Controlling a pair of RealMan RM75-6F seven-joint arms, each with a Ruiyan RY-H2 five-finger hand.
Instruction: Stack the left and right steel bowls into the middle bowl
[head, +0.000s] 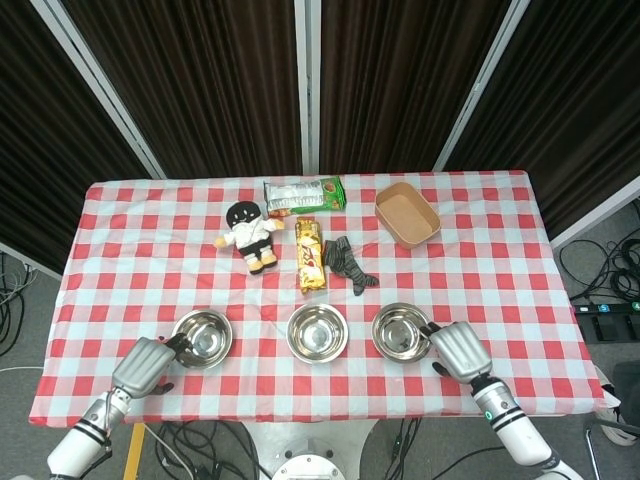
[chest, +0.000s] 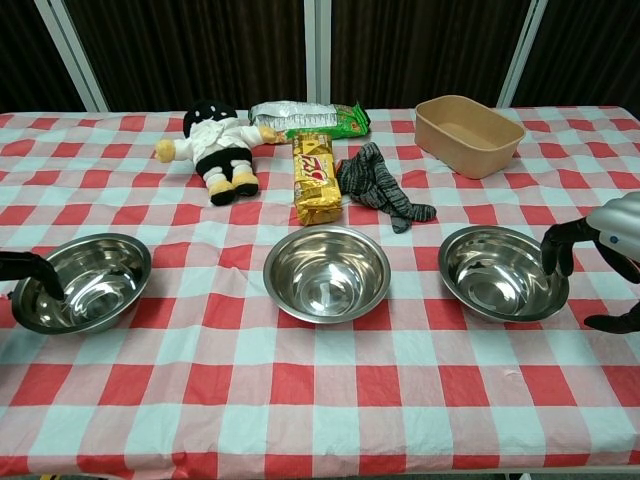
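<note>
Three steel bowls stand in a row near the table's front edge: left bowl (head: 203, 337) (chest: 85, 283), middle bowl (head: 318, 332) (chest: 327, 273), right bowl (head: 400, 331) (chest: 500, 272). My left hand (head: 143, 364) (chest: 25, 268) is at the left bowl's outer side, its dark fingers reaching over the rim into the bowl. My right hand (head: 458, 350) (chest: 605, 232) is at the right bowl's outer side, fingertips curved down at the rim. All three bowls rest flat on the cloth. Neither hand has lifted a bowl.
Behind the bowls lie a plush doll (head: 250, 232), a gold snack pack (head: 310, 254), a green and silver packet (head: 303, 193), a grey striped sock (head: 348, 262) and a tan paper tray (head: 407, 213). The red checked tablecloth (head: 260, 385) ends just in front of the bowls.
</note>
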